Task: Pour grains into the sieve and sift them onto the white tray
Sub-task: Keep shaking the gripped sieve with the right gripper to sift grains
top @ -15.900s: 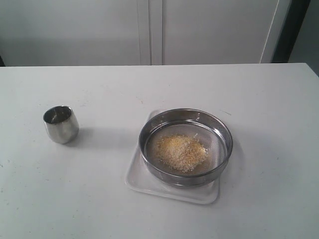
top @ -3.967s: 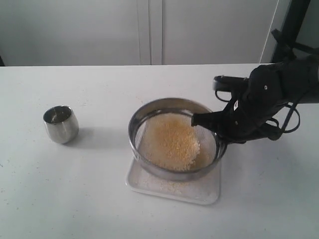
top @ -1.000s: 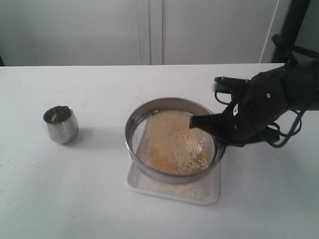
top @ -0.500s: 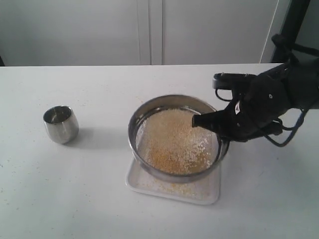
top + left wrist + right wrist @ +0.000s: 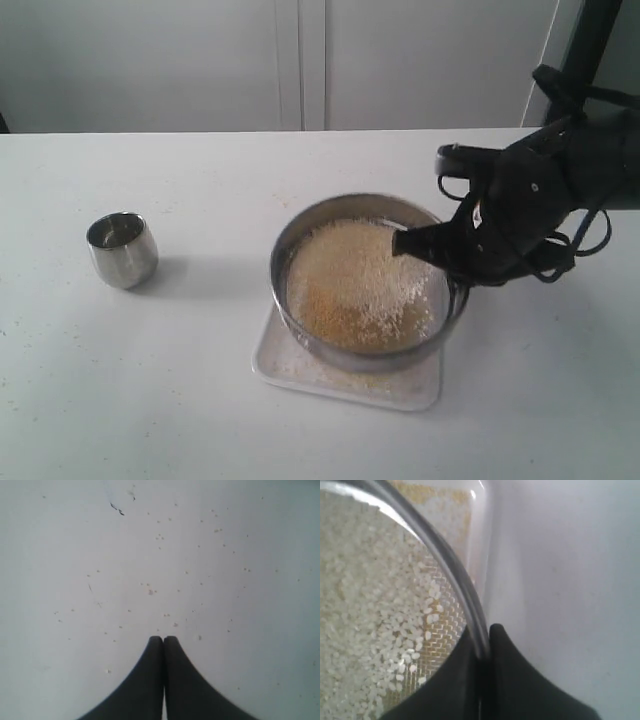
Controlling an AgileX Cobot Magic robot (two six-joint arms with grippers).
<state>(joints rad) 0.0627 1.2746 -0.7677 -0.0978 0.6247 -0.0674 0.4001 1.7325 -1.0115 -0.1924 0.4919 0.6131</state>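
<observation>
Sifting stage, with the load already in the sieve. The sieve sits over the white tray, apparently raised a little off it. The grains are spread across its mesh, whitish rice on top and yellow meal towards the near-left. Some fine meal already lies on the tray.

The right gripper is clamped on the sieve's right rim wall. The right wrist view shows one finger inside against the mesh side and one outside, with the rim pinched between them. The left gripper is closed on nothing, fingertips together, above bare surface speckled with stray grains. An empty-looking steel cup stands well apart to the left.

Handling, as a judgement: the sieve is stiff, light and smooth-walled, so a one-sided pinch is likely to let it sag or swivel. A firm hold on the rim wall suits it, not the mesh. The grains are loose and will slide and spill if it tilts far.
</observation>
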